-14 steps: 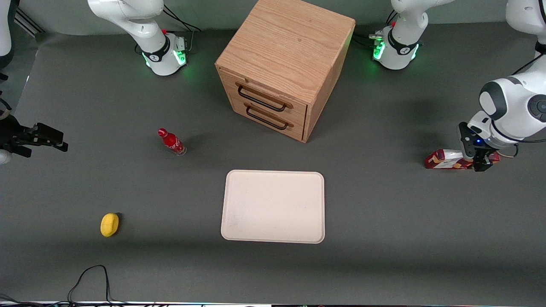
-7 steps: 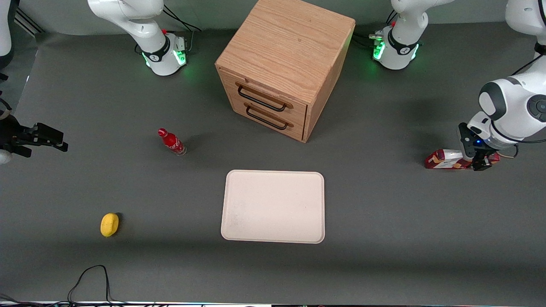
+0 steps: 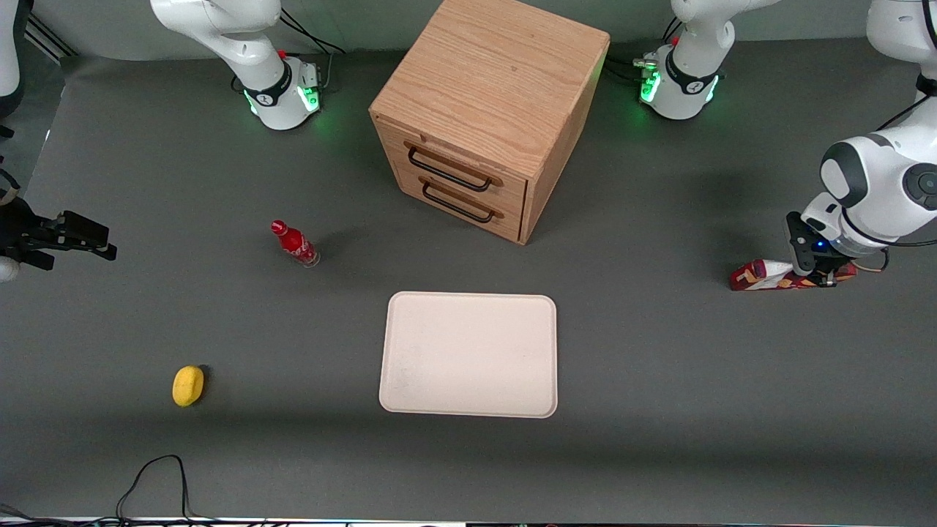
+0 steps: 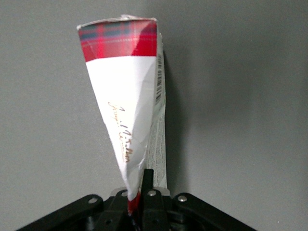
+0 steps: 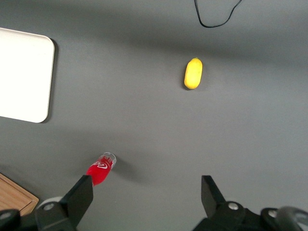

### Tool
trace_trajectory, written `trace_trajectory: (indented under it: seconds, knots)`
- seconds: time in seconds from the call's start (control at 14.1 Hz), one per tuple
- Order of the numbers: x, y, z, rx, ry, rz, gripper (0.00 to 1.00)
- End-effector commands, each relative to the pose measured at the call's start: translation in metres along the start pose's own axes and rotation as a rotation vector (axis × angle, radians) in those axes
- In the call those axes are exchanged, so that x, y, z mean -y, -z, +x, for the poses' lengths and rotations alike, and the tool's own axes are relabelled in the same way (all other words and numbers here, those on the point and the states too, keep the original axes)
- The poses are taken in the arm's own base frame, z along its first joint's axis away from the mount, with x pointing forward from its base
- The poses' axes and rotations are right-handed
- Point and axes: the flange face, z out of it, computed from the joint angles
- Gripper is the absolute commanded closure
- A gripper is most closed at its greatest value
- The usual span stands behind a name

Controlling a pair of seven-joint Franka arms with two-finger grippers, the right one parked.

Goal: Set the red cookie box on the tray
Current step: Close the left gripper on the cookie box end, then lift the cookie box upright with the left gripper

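- Toward the working arm's end of the table [image 3: 659,351], in the front view, the end effector [image 3: 818,277] is low over the box [image 3: 761,277].
- Its fingers are pressed onto the box's end nearest that table edge; the box is pinched there.
- From that pinched end the box lies with its free end pointing toward the table's middle, and its shape looks twisted.
- Well apart from the box, the tray [image 3: 468,354] lies flat near the middle of the table, nearer to the front camera than the cabinet [image 3: 489,113].
- Farther along toward the parked arm's end stands a small red bottle [image 3: 294,244].
- A yellow fruit [image 3: 188,385] lies nearer to the front camera than the bottle.
- A black cable [image 3: 154,483] loops at the table edge nearest the camera.

- Seen from the left wrist, the box [image 4: 126,106] stretches away from the end effector [image 4: 139,195] over grey table [image 4: 240,96].
- Its white face with gold script is squeezed to a narrow wedge between the dark fingers [image 4: 148,187].
- At its free end it widens to a red plaid band, and a barcode runs along one edge.

- From the right wrist, a corner of the tray [image 5: 24,77] shows, bare.
- The bottle [image 5: 100,169] and the fruit [image 5: 193,73] are apart from it on the table [image 5: 144,96].
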Motion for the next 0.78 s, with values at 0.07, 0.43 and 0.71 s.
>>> trace_trajectory:
  seconds: [0.07,0.43,0.71]
  knots:
    - [0.001,0.032,-0.005,-0.004,0.002,0.006,1.0]
    - [0.023,0.134,-0.024,-0.028,0.042,-0.063,1.0]
    - [0.056,0.239,-0.039,-0.035,0.102,-0.141,1.0]
